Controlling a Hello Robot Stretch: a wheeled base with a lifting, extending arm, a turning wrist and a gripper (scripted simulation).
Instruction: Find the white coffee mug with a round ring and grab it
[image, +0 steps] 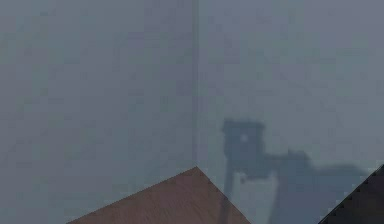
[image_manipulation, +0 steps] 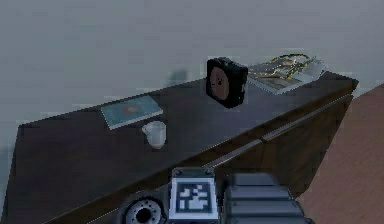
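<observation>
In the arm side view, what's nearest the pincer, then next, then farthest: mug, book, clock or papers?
1. Mug, middle of the counter, just beyond the pincer.
2. Book, left behind the mug.
3. Clock, farther back and right.
4. Papers, counter's far right end.

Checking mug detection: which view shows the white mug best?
Arm side view: the white mug stands unblocked on the dark cabinet top, near a flat book. The forward view faces a wall corner and floor.
</observation>
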